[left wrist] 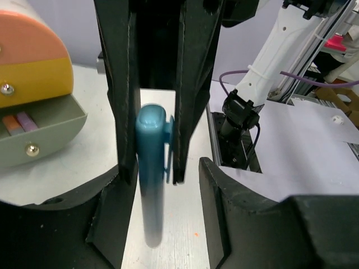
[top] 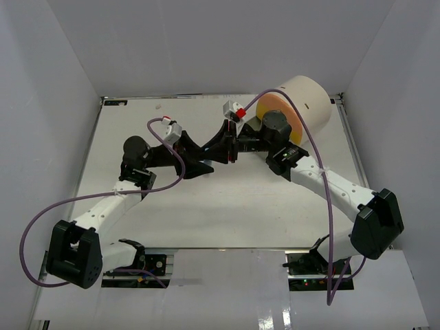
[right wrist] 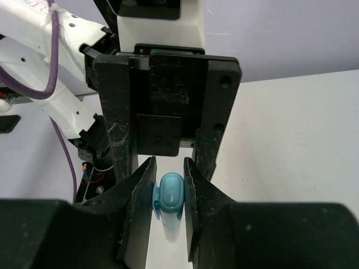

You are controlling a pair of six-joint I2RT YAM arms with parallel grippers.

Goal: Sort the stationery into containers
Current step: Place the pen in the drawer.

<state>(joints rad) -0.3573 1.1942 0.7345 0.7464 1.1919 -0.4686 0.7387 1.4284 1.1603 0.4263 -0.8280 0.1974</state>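
Lying on its side on the table (top: 206, 213): a cream cylinder (top: 309, 96), its round face of drawers turned toward the arms. Just in front of that face, both arms meeting tip to tip.

Pinched in the right gripper (right wrist: 168, 168): a teal pen (right wrist: 170, 193) with a clip, gripped near its rounded cap end, both fingers pressed flat against its sides. Held near the cylinder's face but apart from it, and not in any drawer. Lower end of the pen blurred in the left wrist view, pointing away from the right gripper.

Facing the right gripper from the opposite side: the left gripper (left wrist: 162, 179), spread wider than the pen and not clamping it. A clear gap between pen and finger on the side away from the cylinder. On the side toward the cylinder, too dark to tell touching from just beside.

On the cylinder's face, from the top down:
- an orange drawer (left wrist: 28, 45), flush with the face
- a yellow drawer (left wrist: 33, 84), pushed in, with a small round knob (left wrist: 7, 88)
- a grey-olive drawer (left wrist: 50, 126), pulled out

Inside that open drawer, side by side and touching: an orange piece (left wrist: 12, 123) and a purple piece (left wrist: 25, 119), both short.
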